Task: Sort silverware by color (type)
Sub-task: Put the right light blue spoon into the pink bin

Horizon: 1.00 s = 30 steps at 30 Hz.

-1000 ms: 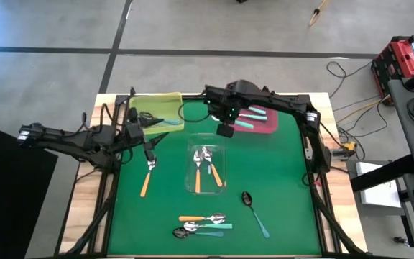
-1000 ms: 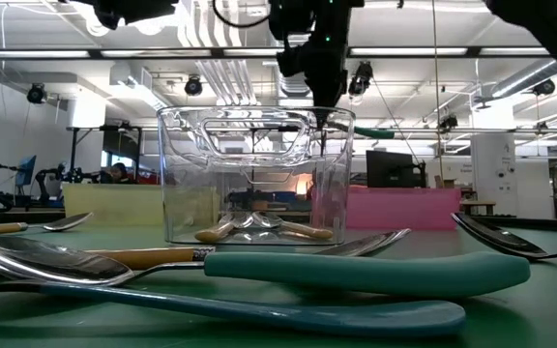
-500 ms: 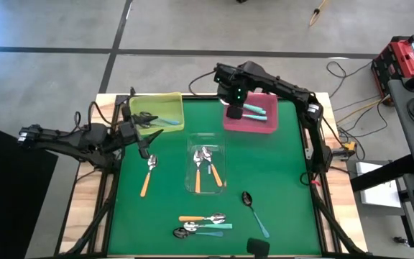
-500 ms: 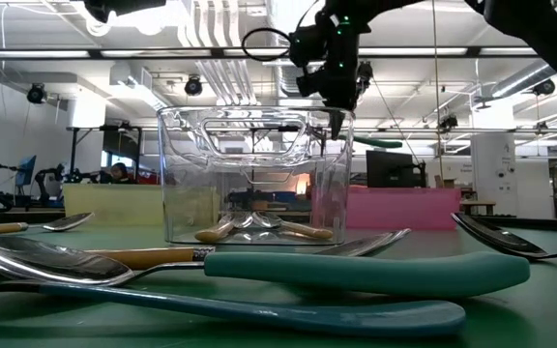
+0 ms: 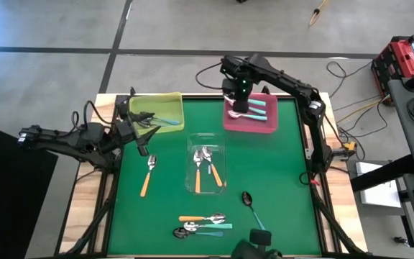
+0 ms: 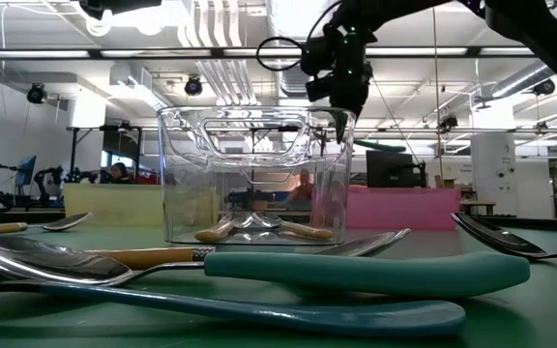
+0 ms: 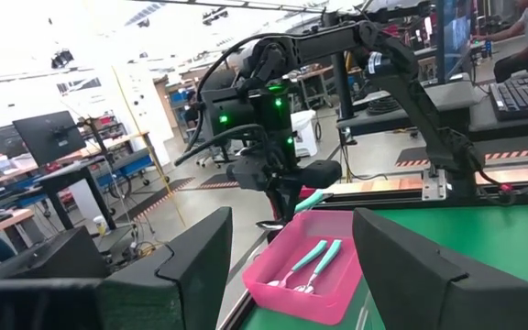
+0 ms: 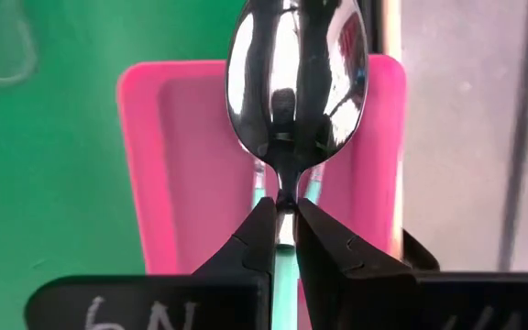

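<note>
the right hand [image 5: 238, 108] hangs over the near-left part of the pink tray [image 5: 230, 122] at the far side of the green surface [image 5: 279, 173], its two fingers [image 8: 262, 240] pinched together on the neck of a spoon [image 8: 297, 87]. in the right wrist view the shiny bowl of that spoon sticks out just past the fingertips, and its teal handle runs back between them, with the pink tray below it. two teal-handled spoons [image 5: 257, 108] already lie in the tray, just beside the hand.

the left hand [image 5: 144, 138] waits near the yellow tray [image 5: 175, 101], just off its near edge, with its fingers [image 7: 191, 257] spread apart and holding nothing. an orange-handled spoon [image 5: 147, 175] lies on the surface close to it.

the clear tray [image 5: 221, 155] in the middle holds orange-handled spoons [image 5: 207, 167]. near the front edge lie an orange-handled and a teal-handled spoon together [image 5: 203, 224], and a dark-bowled teal spoon [image 5: 254, 212] lies apart to their right.
</note>
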Motion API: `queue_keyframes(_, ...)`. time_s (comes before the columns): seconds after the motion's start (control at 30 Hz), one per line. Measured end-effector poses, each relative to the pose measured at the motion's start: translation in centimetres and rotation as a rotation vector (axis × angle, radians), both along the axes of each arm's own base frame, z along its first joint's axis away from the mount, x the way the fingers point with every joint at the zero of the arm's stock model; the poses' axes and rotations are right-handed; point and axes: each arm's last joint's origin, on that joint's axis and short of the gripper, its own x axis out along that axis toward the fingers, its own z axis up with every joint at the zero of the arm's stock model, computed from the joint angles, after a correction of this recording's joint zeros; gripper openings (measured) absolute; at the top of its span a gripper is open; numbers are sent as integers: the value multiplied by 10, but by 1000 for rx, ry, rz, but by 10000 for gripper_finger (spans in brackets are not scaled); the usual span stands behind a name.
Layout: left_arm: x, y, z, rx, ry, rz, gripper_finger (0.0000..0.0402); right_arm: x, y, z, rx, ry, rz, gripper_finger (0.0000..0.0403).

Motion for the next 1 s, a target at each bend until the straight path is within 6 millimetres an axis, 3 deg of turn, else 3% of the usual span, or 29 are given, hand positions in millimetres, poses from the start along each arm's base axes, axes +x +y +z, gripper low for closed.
queue_keyframes(0.33, 0, 0, 0, 10, 6, 1, 210, -4, -9, -11, 29, 23, 15, 18)
queue_keyframes(1.0, 0, 0, -1, 20, 13, 2, 210, -6, -21, -64, 49, 56, -1, 18)
